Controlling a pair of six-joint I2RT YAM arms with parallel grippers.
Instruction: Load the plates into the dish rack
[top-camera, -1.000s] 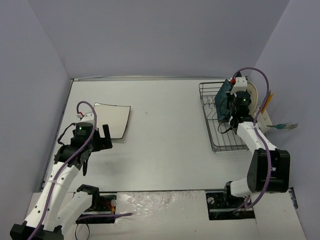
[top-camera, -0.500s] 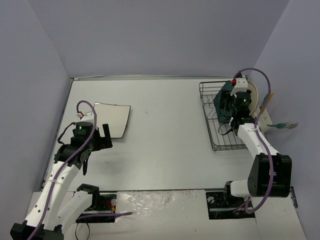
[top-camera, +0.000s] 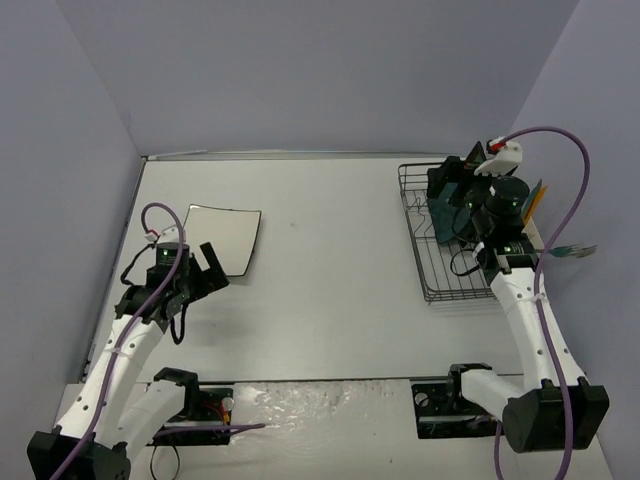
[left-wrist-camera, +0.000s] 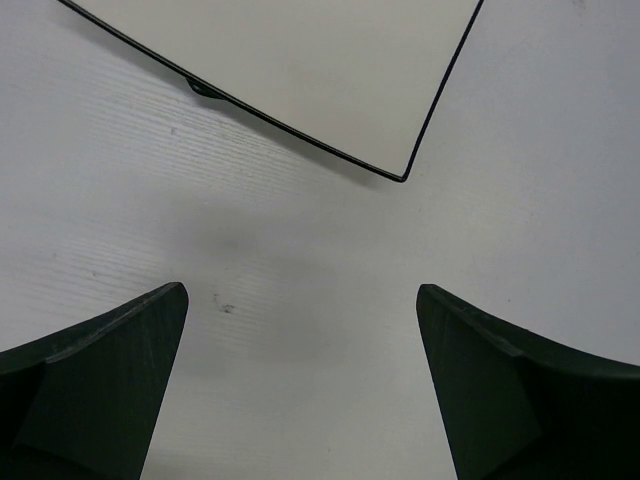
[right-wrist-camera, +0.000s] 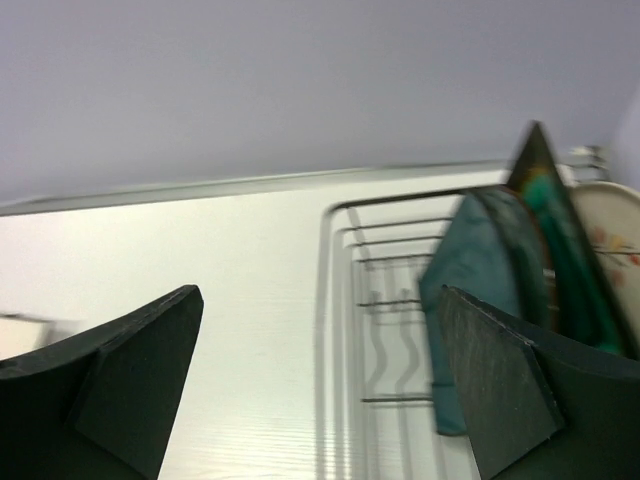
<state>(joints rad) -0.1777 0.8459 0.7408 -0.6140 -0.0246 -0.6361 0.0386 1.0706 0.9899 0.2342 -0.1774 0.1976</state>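
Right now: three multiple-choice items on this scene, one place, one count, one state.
1. Where is the white plate? A stacked on another plate; B flat on the table by the left gripper; C against the wall.
2. Plates standing in the rack? A one; B two; C three.
3. The right gripper is: A open, empty; B shut on a plate; C shut, empty.
Answers: 1 B, it lies ahead of that gripper. 2 C, teal plate, black plate, cream plate. 3 A, fingers spread, nothing between.

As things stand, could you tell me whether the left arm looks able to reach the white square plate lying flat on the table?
Probably yes: the left gripper hangs open just short of a corner of the white square plate, only bare table between them.
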